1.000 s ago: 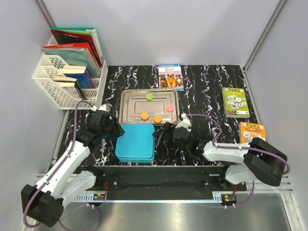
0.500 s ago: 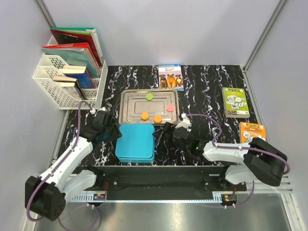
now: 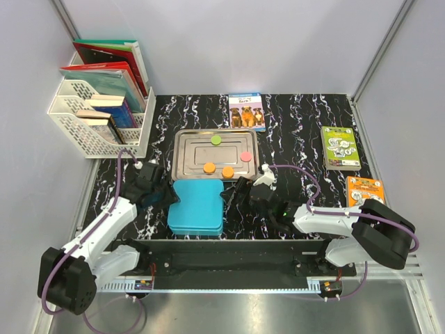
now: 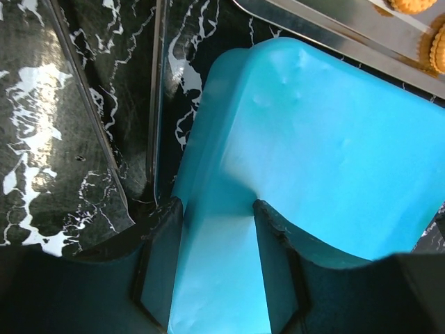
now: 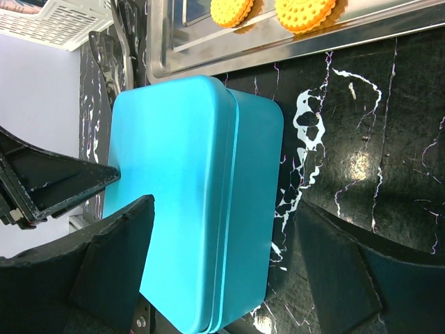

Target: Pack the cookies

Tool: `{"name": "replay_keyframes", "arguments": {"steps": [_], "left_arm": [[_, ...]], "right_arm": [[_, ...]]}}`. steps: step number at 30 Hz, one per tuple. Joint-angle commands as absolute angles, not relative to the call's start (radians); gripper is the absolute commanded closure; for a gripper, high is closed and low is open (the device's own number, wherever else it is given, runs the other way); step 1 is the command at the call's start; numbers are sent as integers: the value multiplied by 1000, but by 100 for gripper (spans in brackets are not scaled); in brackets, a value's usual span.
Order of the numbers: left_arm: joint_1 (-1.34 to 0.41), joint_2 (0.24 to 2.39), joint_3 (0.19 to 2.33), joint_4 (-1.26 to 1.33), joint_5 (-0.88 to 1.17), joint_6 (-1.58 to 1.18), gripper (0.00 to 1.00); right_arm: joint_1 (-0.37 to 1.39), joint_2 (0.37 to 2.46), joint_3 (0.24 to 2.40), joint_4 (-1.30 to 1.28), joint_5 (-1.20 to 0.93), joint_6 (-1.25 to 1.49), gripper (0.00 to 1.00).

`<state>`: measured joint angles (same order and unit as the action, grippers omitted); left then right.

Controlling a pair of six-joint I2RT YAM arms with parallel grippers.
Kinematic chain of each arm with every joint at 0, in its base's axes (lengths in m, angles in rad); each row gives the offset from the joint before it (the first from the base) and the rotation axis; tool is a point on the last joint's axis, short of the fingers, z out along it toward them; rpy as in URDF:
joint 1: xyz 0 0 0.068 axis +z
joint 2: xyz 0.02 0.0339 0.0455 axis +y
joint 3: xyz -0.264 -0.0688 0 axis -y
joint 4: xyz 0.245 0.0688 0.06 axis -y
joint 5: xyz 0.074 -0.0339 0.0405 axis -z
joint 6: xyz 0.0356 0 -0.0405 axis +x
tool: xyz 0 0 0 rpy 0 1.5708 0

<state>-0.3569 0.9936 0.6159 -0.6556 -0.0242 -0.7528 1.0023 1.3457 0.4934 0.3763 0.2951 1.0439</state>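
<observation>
Several cookies lie on a steel tray (image 3: 188,142): a green one (image 3: 216,139), a pink one (image 3: 245,156) and two orange ones (image 3: 208,167) (image 3: 227,171). The orange pair also shows in the right wrist view (image 5: 231,10). A closed blue tin (image 3: 197,206) sits just in front of the tray. My left gripper (image 3: 167,196) (image 4: 212,264) is at the tin's left edge, its jaws narrowed with the tin's edge (image 4: 215,278) between them. My right gripper (image 3: 235,192) (image 5: 226,209) is wide open and straddles the tin's right side (image 5: 243,209).
A white basket with books (image 3: 97,104) stands at the back left. A booklet (image 3: 247,111) lies behind the tray. Two more booklets (image 3: 340,147) (image 3: 364,189) lie at the right. The walls close in on both sides.
My left gripper has moved down onto the tin's left edge, and the tin has shifted slightly right. The right arm has not moved.
</observation>
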Motion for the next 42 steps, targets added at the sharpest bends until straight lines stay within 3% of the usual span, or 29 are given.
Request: {"name": "replay_keyframes", "arguments": {"steps": [1,11,26,36,40,42], "left_arm": [[-354,963,607,-620,44,-755,52],[-356,917,597,-629,65,-762,54],[-354,884,727,-791,-89,-736,45],[-350,799,854,-871,-204,-707,43],[-350,796,838,-838,-106,-690,45],[-350,776,807,-816,-69,-695,49]], "right_arm": [[1014,1350,502,416,302,1040,11],[1014,1364,512,419,287,1034,12],[1012,1324,509,391,320,1025,12],[1009,1243,676,209,425,826,11],[948,1290,839,95,414,718,18],[875,1345,946,28,344,690,39]]}}
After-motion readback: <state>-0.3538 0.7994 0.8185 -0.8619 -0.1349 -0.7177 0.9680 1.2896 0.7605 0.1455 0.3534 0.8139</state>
